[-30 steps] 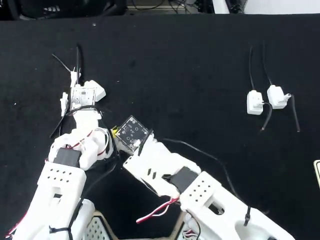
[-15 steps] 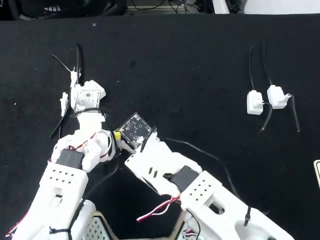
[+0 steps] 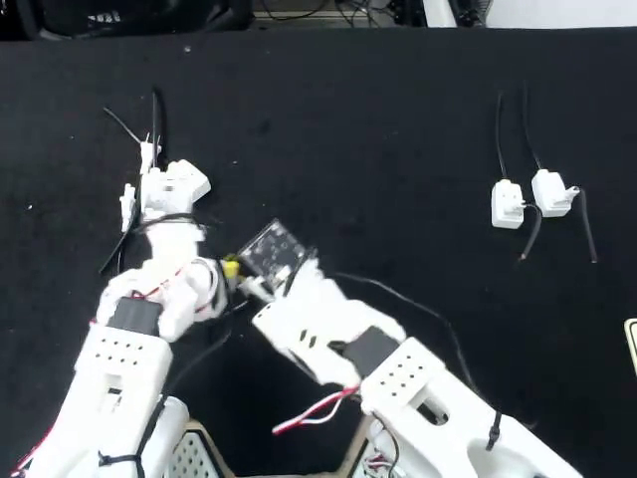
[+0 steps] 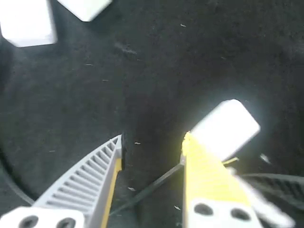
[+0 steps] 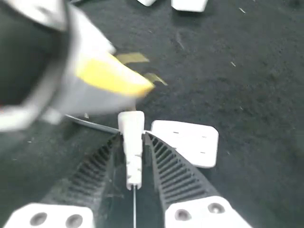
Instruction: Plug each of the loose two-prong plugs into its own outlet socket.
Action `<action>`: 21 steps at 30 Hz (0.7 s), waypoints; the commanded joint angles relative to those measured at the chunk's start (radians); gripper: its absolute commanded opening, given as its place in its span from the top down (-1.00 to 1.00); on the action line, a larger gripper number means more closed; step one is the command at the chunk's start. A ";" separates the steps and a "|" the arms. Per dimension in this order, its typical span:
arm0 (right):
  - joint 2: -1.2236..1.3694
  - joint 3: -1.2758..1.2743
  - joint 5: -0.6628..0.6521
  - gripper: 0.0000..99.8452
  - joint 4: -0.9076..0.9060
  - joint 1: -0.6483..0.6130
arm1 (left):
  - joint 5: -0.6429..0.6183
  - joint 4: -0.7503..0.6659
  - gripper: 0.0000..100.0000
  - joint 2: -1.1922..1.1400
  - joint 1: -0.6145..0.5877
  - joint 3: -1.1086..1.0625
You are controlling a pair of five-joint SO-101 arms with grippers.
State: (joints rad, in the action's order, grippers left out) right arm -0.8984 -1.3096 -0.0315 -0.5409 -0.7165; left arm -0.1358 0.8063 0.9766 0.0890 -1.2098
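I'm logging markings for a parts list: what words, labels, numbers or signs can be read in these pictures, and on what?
No text can be read.
White plug in the right gripper: no print visible.
White plate beside it: only small slot marks, no lettering.
Pale marks on a dark object beyond the table's far edge: too blurred to read.

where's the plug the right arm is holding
In the right wrist view, the white plug sits clamped in the right gripper, beside a white outlet socket.
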 commanded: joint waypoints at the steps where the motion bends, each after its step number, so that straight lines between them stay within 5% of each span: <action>1: -0.019 0.140 0.006 0.98 -0.152 0.103 | -0.012 -0.008 0.60 0.015 -0.093 0.039; 11: 0.033 0.450 -0.157 0.98 -0.537 0.184 | -0.014 -0.040 0.60 0.014 -0.097 -0.016; 21: 0.499 0.871 -0.206 0.98 -0.852 0.186 | -0.014 -0.106 0.60 0.015 -0.108 -0.058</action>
State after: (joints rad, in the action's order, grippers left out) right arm -0.5040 -0.5808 -0.2294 -1.3341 -0.5493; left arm -0.1373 0.7188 0.9782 0.0000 -1.2774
